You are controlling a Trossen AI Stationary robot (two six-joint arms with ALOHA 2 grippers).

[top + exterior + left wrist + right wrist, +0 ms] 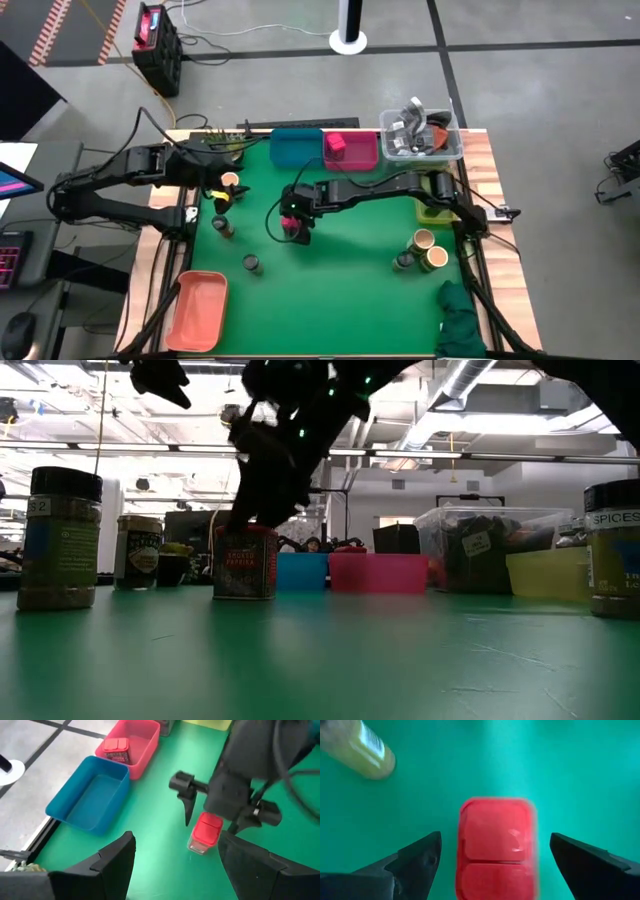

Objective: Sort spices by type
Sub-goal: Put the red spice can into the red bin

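Observation:
A magenta-pink pack (297, 231) stands upright on its base on the green mat (340, 250), near the middle. My right gripper (296, 212) hangs just above it, open; in the right wrist view the fingers stand either side of the pack's lid (496, 845) without touching, gripper (495, 862). The low view shows the pack (245, 562) on the mat under the arm. My left gripper (175, 865), open and holding nothing, hovers at the table's left far part (212, 182), next to a tan-topped jar (230, 181). A second pink pack (336, 146) lies in the pink bin (362, 158).
The blue bin (297, 147) and clear tub of clutter (420, 135) line the far edge; the yellow bin stands nearer, by the right edge. Dark-lidded jars (222, 226) (252, 263) stand left; tan-topped jars (423, 240) (436, 257) stand right. An orange tray (197, 308) and green cloth (460, 320) lie near.

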